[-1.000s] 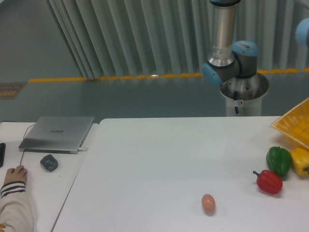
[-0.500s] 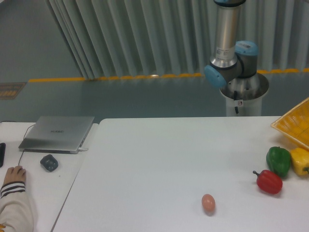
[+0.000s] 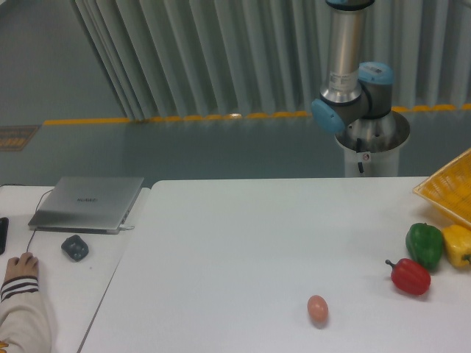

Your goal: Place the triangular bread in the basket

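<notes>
The bread is nowhere in view, and only a corner of the basket (image 3: 450,193) shows at the right edge beside the peppers (image 3: 425,245), while the arm (image 3: 346,66) rises out of frame, so its fingers cannot be judged.

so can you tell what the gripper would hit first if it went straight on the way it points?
Cannot tell: the gripper is out of frame. Only the arm shows, its upright link running off the top edge above the table. The basket sits far off at the right edge.
</notes>
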Robot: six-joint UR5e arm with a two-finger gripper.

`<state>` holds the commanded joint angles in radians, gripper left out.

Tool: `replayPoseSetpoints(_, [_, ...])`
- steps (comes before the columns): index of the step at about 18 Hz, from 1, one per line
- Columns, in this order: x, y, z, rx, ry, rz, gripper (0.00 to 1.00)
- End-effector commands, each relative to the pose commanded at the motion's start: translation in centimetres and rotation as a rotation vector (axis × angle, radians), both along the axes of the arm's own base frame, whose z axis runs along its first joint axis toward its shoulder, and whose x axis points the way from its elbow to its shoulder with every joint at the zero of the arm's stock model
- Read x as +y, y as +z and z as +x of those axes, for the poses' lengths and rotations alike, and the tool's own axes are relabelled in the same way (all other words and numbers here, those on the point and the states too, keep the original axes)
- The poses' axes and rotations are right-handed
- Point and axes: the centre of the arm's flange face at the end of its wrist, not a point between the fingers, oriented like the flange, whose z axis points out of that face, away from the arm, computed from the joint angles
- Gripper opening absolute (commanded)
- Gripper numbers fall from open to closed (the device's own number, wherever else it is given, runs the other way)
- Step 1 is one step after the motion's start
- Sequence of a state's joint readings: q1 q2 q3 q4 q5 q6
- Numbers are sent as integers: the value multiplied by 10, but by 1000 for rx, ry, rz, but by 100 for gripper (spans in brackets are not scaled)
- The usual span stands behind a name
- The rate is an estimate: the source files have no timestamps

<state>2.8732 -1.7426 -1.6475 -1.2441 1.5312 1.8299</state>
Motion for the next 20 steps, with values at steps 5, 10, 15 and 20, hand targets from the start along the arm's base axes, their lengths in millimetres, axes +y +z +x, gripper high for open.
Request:
replayPoseSetpoints(5, [36, 3, 21, -7, -81, 15, 100])
replayPoseSetpoints(10, [74, 12, 30, -28, -240, -32, 100])
replayPoseSetpoints(15, [96, 12, 36, -30, -292, -57, 100])
replayPoseSetpoints(20, [96, 12, 36, -31, -293, -55, 100])
